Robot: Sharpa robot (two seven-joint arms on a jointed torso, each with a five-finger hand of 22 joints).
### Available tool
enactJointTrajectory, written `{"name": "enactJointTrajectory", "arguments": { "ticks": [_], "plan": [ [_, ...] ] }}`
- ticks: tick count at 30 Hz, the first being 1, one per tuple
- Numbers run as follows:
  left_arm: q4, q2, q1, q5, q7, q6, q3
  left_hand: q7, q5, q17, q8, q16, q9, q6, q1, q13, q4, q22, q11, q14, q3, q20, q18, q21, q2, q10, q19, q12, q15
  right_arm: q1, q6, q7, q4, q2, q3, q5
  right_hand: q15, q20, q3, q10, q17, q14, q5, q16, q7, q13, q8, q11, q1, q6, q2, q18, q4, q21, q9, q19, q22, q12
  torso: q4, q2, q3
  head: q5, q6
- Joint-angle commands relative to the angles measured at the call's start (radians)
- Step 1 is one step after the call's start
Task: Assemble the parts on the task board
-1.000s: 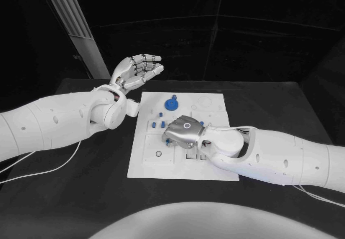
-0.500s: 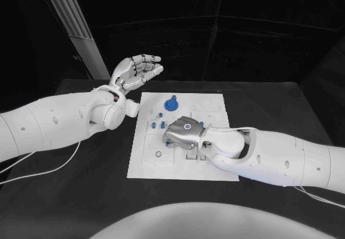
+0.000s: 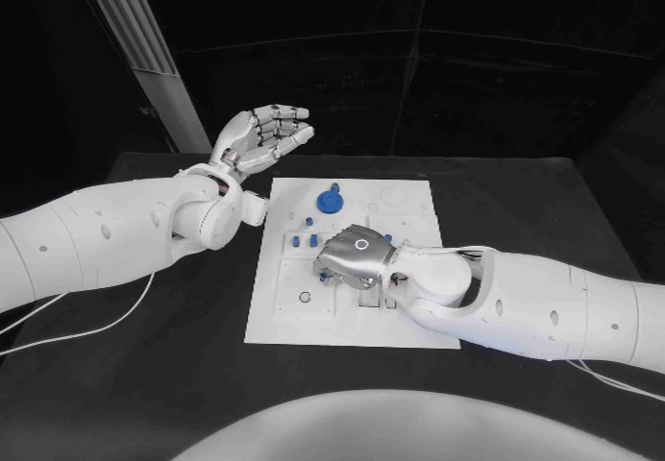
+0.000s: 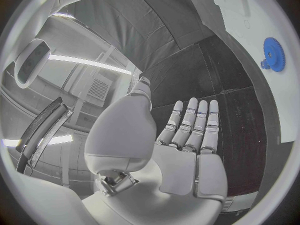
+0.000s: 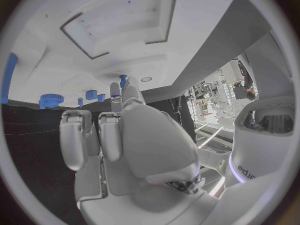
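Note:
The white task board lies mid-table. A blue gear stands near its far edge, and it appears again as the blue gear and the blue gear. Several small blue pieces sit just left of my right hand, which hovers palm down over the board's middle with its fingers curled. Its fingertips pinch a small blue peg just above the board, next to a small hole. My left hand is raised beyond the board's far left corner, palm sideways, fingers apart and holding nothing.
A pale post stands behind the table at the far left. White cables trail over the black table under the left arm. Rectangular recesses are cut into the board.
My right hand has barely moved over the board's middle. The left hand has stayed raised and still.

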Motion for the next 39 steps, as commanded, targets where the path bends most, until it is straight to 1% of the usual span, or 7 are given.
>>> {"name": "enactJointTrajectory", "arguments": {
  "ticks": [1, 6, 10, 16, 25, 33, 39],
  "plan": [
    [-0.001, 0.001, 0.001, 0.002, 0.205, 0.011, 0.001, 0.127, 0.003, -0.001, 0.003, 0.003, -0.001, -0.005, -0.001, -0.001, -0.001, -0.001, 0.001, -0.007, 0.007, 0.002, -0.008, -0.007, 0.008, -0.008, 0.006, 0.004, 0.001, 0.001, -0.036, -0.02, 0.003, -0.002, 0.0, -0.002, 0.011, 0.007, -0.021, -0.013, 0.147, 0.081, 0.0, -0.01, 0.004, -0.001, -0.016, 0.006, -0.021, -0.024, -0.019, 0.001, 0.005, -0.008, -0.004, 0.086, 0.252, -0.004, -0.0002, 0.0, -0.0003, -0.001, 0.002],
    [-0.003, 0.002, 0.0, 0.002, 0.204, 0.013, 0.001, 0.127, 0.003, -0.002, 0.004, 0.004, -0.001, -0.005, -0.001, -0.001, -0.001, -0.001, 0.001, -0.007, 0.008, 0.002, -0.008, -0.007, 0.008, -0.008, 0.006, 0.004, 0.001, -0.002, -0.137, -0.048, 0.01, -0.013, 0.0, 0.01, 0.013, 0.012, -0.063, -0.059, 0.077, 0.066, 0.001, -0.04, 0.008, 0.001, -0.042, 0.01, -0.167, -0.131, -0.073, 0.003, 0.004, -0.016, -0.005, 0.082, 0.249, -0.002, -0.0003, 0.0, 0.0, -0.001, 0.007],
    [-0.007, 0.003, -0.001, 0.002, 0.205, 0.014, 0.001, 0.127, 0.003, -0.002, 0.004, 0.004, -0.001, -0.005, -0.001, -0.001, -0.001, -0.001, 0.001, -0.007, 0.008, 0.002, -0.008, -0.007, 0.008, -0.008, 0.006, 0.004, 0.001, -0.003, -0.228, -0.043, 0.034, -0.045, 0.001, 0.09, 0.014, 0.015, -0.006, -0.077, 0.058, 0.064, 0.0, -0.049, 0.015, 0.003, -0.037, 0.013, -0.226, -0.151, -0.114, 0.0, 0.003, -0.004, 0.0, 0.089, 0.253, 0.001, -0.0007, -0.002, 0.0004, -0.001, 0.01],
    [-0.013, 0.005, -0.002, 0.002, 0.204, 0.014, 0.001, 0.127, 0.003, -0.002, 0.004, 0.004, -0.001, -0.005, -0.001, -0.001, -0.001, -0.001, 0.001, -0.007, 0.008, 0.002, -0.008, -0.007, 0.008, -0.008, 0.006, 0.004, 0.001, 0.021, -0.294, 0.006, 0.112, -0.144, 0.003, 0.331, 0.032, 0.025, 0.04, -0.104, 0.067, 0.067, 0.0, -0.043, 0.042, 0.002, -0.024, 0.035, -0.226, -0.122, -0.109, 0.0, -0.001, -0.003, 0.006, 0.089, 0.253, -0.002, 0.001, -0.005, -0.0024, 0.001, 0.009],
    [-0.021, 0.012, -0.004, 0.002, 0.204, 0.014, 0.001, 0.127, 0.003, -0.002, 0.004, 0.004, -0.001, -0.005, -0.001, -0.001, -0.001, -0.001, 0.001, -0.007, 0.008, 0.002, -0.008, -0.007, 0.008, -0.008, 0.006, 0.004, 0.001, 0.112, -0.212, 0.027, 0.183, -0.295, 0.003, 0.546, 0.045, 0.038, 0.059, -0.144, 0.076, 0.069, 0.0, -0.036, 0.054, 0.002, -0.036, 0.049, -0.214, -0.133, -0.091, 0.003, -0.005, -0.015, 0.001, 0.083, 0.249, 0.0, -0.0002, -0.006, -0.0038, -0.004, 0.012],
    [-0.024, 0.015, -0.005, 0.002, 0.205, 0.013, 0.001, 0.127, 0.003, -0.002, 0.004, 0.004, -0.001, -0.005, -0.001, -0.001, -0.001, -0.001, 0.001, -0.007, 0.008, 0.002, -0.008, -0.007, 0.008, -0.008, 0.006, 0.004, 0.001, 0.125, -0.149, -0.015, 0.17, -0.33, 0.003, 0.514, 0.046, 0.041, 0.056, -0.153, 0.07, 0.067, 0.0, -0.038, 0.053, 0.004, -0.036, 0.048, -0.227, -0.137, -0.104, 0.004, 0.001, -0.019, 0.001, 0.081, 0.247, 0.003, -0.0005, -0.004, -0.0014, -0.009, 0.016],
    [-0.024, 0.015, -0.005, 0.002, 0.205, 0.013, 0.001, 0.127, 0.003, -0.002, 0.004, 0.004, -0.001, -0.005, -0.001, -0.001, -0.001, -0.001, 0.001, -0.007, 0.008, 0.002, -0.008, -0.007, 0.008, -0.008, 0.006, 0.004, 0.001, 0.126, -0.085, -0.078, 0.162, -0.325, 0.002, 0.488, 0.048, 0.044, 0.058, -0.156, 0.06, 0.064, 0.0, -0.04, 0.058, 0.005, -0.035, 0.051, -0.255, -0.135, -0.132, 0.005, 0.005, -0.023, 0.002, 0.079, 0.246, 0.009, 0.0009, -0.003, -0.001, -0.016, 0.019]
  ]
}}
